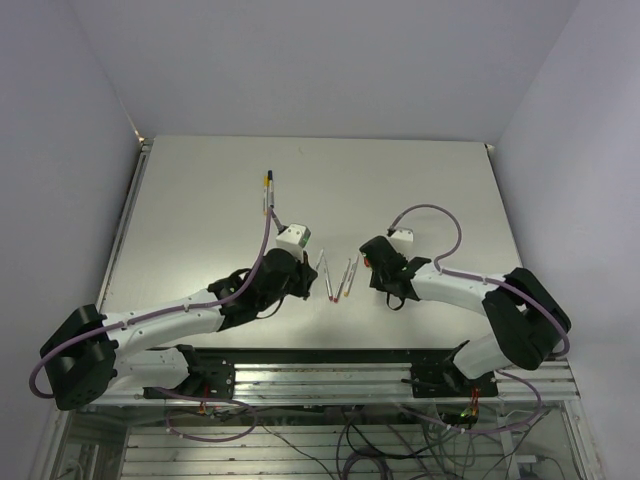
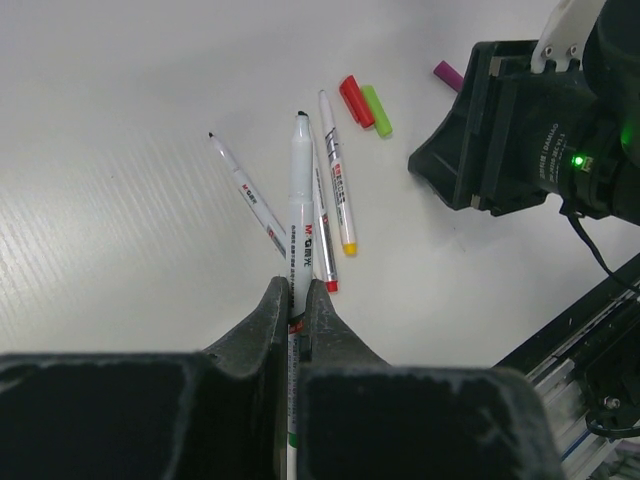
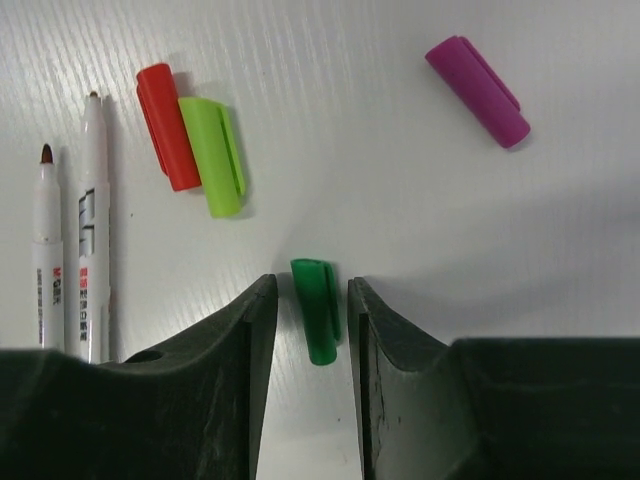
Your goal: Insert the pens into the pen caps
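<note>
Right wrist: dark-green cap [image 3: 318, 312] between claw [image 3: 312, 288] fingers

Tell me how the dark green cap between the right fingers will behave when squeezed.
The dark green cap looks like small hard plastic, so it is probably light and stiff. Its smooth, rounded sides may slip or roll on the table if one finger of the right gripper touches first.
</note>
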### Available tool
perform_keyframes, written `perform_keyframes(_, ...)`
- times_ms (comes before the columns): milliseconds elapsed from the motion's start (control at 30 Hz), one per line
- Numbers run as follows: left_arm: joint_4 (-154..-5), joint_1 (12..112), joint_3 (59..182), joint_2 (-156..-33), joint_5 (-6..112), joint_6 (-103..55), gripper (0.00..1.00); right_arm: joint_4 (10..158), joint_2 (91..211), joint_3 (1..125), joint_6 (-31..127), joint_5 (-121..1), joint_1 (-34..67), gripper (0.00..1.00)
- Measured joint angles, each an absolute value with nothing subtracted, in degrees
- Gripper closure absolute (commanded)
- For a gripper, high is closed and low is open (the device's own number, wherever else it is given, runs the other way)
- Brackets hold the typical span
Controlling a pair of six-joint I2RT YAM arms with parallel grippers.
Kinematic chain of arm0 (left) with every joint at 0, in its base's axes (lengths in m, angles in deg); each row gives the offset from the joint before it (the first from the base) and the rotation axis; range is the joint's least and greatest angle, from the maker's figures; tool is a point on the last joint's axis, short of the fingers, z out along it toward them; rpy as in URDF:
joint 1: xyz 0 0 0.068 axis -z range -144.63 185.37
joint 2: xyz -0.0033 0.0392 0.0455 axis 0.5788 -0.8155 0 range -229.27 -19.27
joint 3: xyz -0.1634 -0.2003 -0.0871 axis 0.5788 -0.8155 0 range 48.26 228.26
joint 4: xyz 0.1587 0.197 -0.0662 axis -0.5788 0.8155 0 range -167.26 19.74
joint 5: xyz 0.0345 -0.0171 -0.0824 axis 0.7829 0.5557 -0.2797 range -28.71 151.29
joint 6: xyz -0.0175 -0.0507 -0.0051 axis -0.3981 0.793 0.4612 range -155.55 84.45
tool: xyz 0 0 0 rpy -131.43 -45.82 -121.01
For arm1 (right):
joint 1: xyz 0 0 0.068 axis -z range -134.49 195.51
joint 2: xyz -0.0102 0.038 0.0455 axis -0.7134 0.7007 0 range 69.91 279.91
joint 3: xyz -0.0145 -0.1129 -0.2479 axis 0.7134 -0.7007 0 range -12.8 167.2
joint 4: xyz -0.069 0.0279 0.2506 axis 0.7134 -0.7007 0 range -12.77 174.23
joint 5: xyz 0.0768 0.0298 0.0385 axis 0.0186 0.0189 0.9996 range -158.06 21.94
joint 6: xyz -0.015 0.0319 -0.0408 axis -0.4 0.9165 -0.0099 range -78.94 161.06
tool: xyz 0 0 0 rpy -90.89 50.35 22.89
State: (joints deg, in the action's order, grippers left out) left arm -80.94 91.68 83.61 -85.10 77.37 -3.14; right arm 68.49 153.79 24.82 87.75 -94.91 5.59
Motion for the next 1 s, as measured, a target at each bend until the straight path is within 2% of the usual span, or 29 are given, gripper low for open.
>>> perform_keyframes(100, -81.07, 91.64, 83.29, -85.1, 77.08, -3.14, 0.93, 68.42, 155.23, 25.78, 88.04, -96.44, 5.57, 0.77)
perform_keyframes(200, -81.14, 91.53, 83.11, -85.1, 77.0, -3.12, 0.93, 68.51, 156.37, 26.68, 88.54, -97.34, 5.57, 1.0)
perform_keyframes(400, -81.14, 91.24, 82.89, -85.03, 76.91, -2.97, 0.93, 68.64, 156.04, 26.62, 88.56, -97.9, 5.5, 1.0)
perform_keyframes(667, -82.64, 90.63, 82.56, -85.56, 75.73, -3.21, 0.93, 70.21, 148.61, 22.03, 85.83, -96.59, 5.31, 1.0)
perform_keyframes(1000, -96.22, 90.08, 74.85, -83.41, 73.87, -4.7, 0.93, 90.89, 131.14, 14.72, 78.57, -94.01, 5.31, 1.0)
